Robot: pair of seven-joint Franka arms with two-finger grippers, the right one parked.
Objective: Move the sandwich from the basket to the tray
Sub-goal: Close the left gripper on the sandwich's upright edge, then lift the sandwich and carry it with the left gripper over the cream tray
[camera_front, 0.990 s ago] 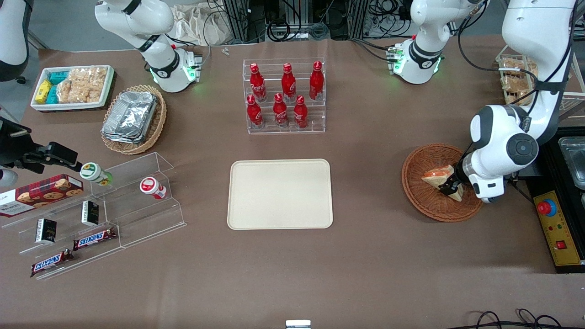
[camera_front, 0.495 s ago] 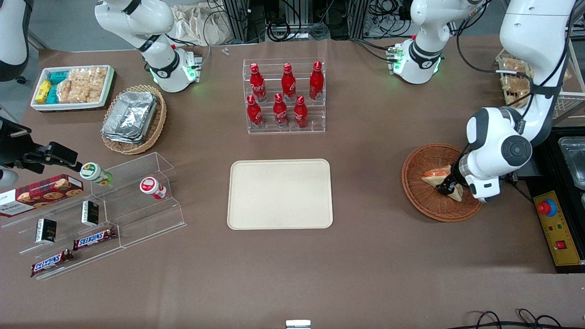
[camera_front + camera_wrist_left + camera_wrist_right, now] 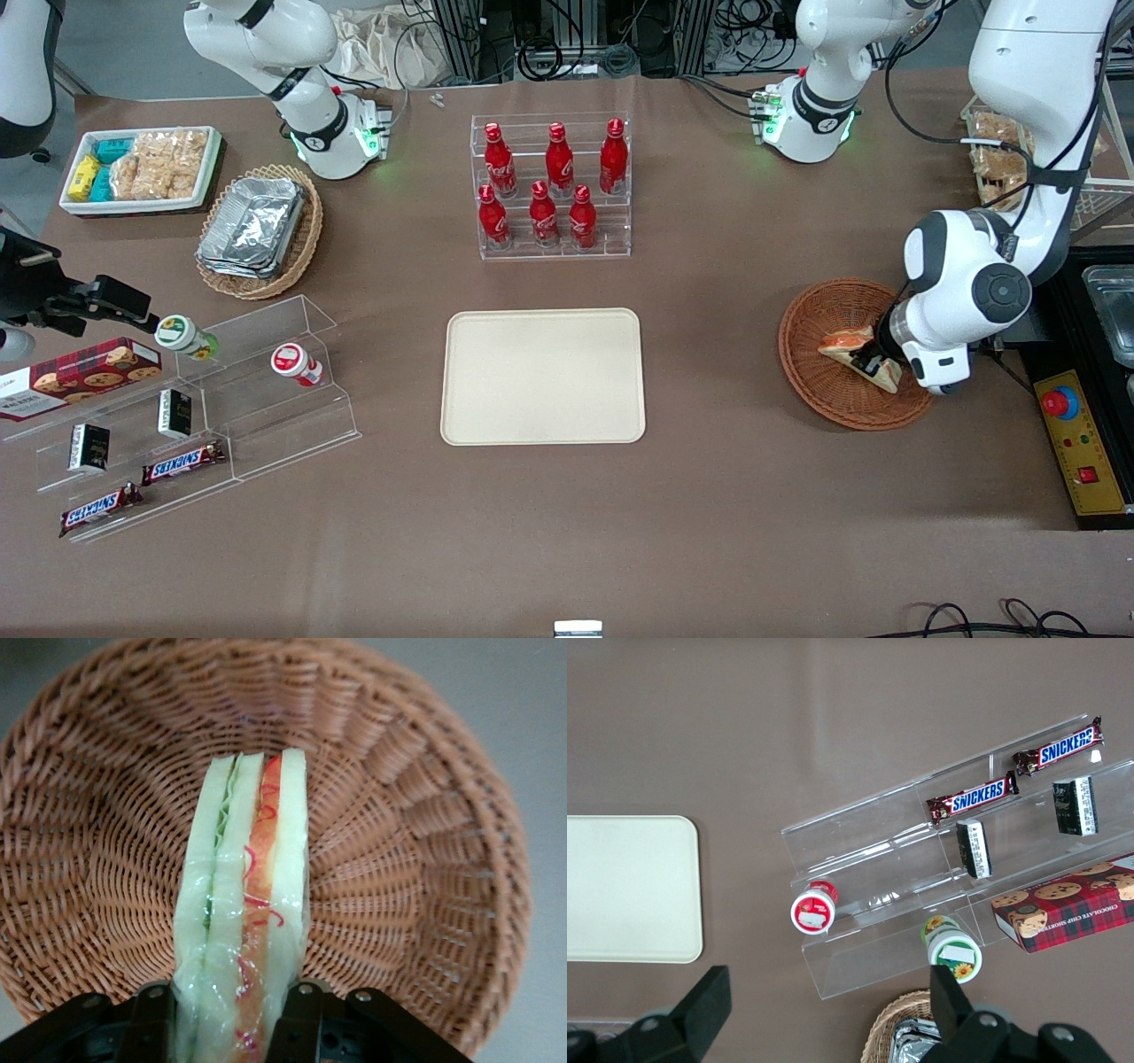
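Note:
The sandwich (image 3: 842, 344) is a plastic-wrapped white-bread wedge with orange-red and green filling, in the reddish-brown wicker basket (image 3: 819, 381) toward the working arm's end of the table. My left gripper (image 3: 866, 363) is down in the basket, shut on the sandwich. In the left wrist view the sandwich (image 3: 244, 904) stands on edge between my two black fingers (image 3: 299, 1019), pressed against both, with the gripper (image 3: 232, 1028) over the basket weave (image 3: 407, 868). The cream-beige tray (image 3: 542, 376) lies flat mid-table; it also shows in the right wrist view (image 3: 629, 889).
A clear rack of red bottles (image 3: 551, 186) stands farther from the front camera than the tray. A tan basket of foil trays (image 3: 257, 229), a white snack bin (image 3: 142, 168) and a clear snack shelf (image 3: 190, 416) lie toward the parked arm's end. A control box (image 3: 1076, 443) sits beside the basket.
The gripper has sunk lower into the basket and its fingers have closed on the sandwich, which shifted slightly. The wrist has moved straight down.

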